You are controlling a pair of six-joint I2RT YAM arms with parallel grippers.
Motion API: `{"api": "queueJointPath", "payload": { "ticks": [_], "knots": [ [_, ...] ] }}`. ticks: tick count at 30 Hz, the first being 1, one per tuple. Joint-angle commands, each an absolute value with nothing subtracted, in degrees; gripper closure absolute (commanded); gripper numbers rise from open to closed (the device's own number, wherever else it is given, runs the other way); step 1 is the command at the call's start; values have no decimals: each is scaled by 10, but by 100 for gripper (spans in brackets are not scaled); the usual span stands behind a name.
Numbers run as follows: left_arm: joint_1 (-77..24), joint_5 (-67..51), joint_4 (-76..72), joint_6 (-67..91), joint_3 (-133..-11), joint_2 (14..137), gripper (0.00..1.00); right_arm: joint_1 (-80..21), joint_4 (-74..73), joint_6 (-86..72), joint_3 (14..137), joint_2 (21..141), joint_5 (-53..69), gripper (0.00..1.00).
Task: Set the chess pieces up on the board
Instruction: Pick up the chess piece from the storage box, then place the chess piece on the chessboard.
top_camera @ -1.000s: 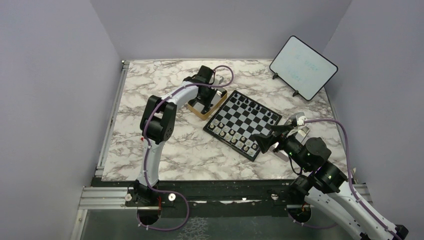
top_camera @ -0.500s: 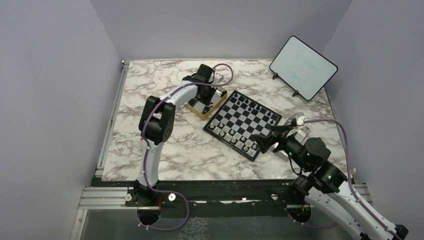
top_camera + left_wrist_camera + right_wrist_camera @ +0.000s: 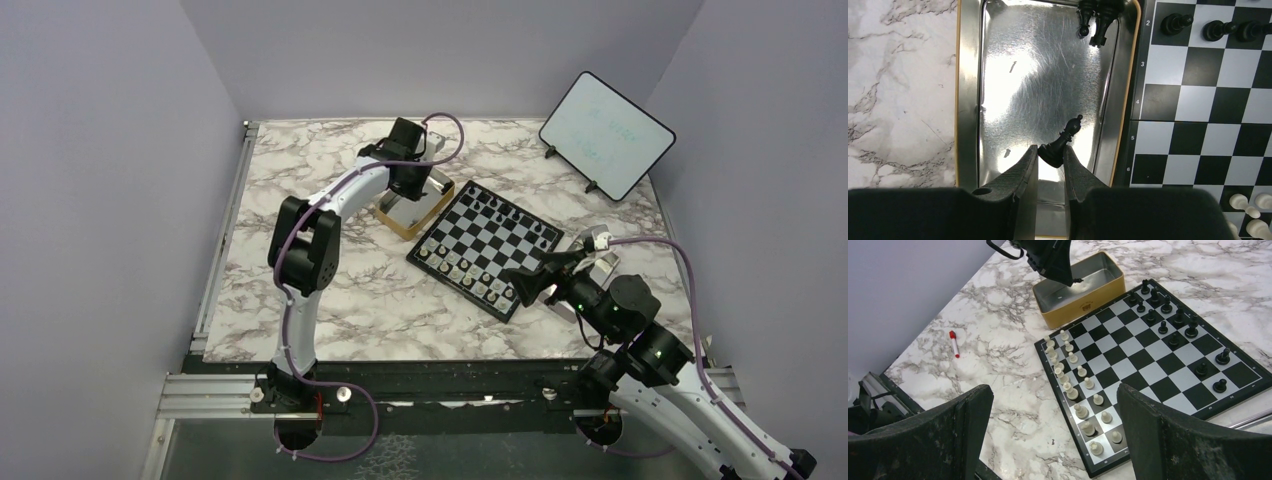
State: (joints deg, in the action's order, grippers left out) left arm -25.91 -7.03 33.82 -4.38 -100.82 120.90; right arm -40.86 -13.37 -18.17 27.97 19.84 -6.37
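My left gripper (image 3: 1050, 157) hangs over the gold tin (image 3: 967, 100), fingers pinched on the foot of a tilted black bishop (image 3: 1064, 142). Two more black pieces (image 3: 1094, 22) lie at the tin's far end. Next, I judge, I lift it over the tin's wall to the board (image 3: 1193, 115) just right of the tin. My right gripper (image 3: 522, 283), across the board from the tin, gapes wide and empty.

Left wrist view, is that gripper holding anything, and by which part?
The left gripper pinches a black chess piece by its base, over the gold tin, its head tilted away. The right gripper is open and holds nothing.
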Motion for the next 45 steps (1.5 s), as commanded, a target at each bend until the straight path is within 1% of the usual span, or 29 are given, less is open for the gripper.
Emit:
{"api": "queueJointPath", "payload": {
  "ticks": [1, 9, 14, 16, 19, 21, 25, 27, 29, 35, 37, 41, 43, 45],
  "knots": [
    [-254, -89, 326, -20, -1007, 1153, 88, -409, -139, -215, 276, 203, -75, 0],
    [-250, -195, 294, 28, -954, 1075, 88, -408, -129, -272, 283, 256, -77, 0],
    [-250, -280, 251, 68, -889, 1020, 88, -409, -94, -297, 298, 315, -58, 1],
    [-250, -319, 216, 88, -848, 997, 88, -408, -77, -307, 312, 342, -43, 7],
    [-250, -362, 172, 119, -789, 967, 88, -408, -51, -318, 337, 389, -19, 20],
    [-250, -385, 164, 130, -767, 954, 88, -409, -26, -321, 351, 429, 5, 28],
    [-250, -447, 151, 141, -733, 935, 88, -408, 10, -340, 387, 518, 57, 46],
    [-251, -476, 151, 141, -716, 925, 88, -408, 42, -351, 395, 548, 66, 52],
    [-251, -479, 143, 143, -694, 908, 88, -409, 50, -356, 411, 575, 63, 56],
    [-251, -515, 124, 148, -645, 885, 88, -408, 85, -367, 427, 625, 61, 61],
    [-252, -527, 113, 156, -633, 883, 88, -408, 102, -370, 428, 635, 73, 61],
    [-255, -542, 99, 159, -621, 883, 88, -408, 91, -367, 440, 657, 72, 56],
    [-255, -544, 97, 159, -618, 880, 88, -408, 89, -363, 444, 664, 69, 57],
    [-255, -547, 91, 161, -613, 876, 88, -408, 90, -362, 448, 671, 69, 59]
  ]
}}
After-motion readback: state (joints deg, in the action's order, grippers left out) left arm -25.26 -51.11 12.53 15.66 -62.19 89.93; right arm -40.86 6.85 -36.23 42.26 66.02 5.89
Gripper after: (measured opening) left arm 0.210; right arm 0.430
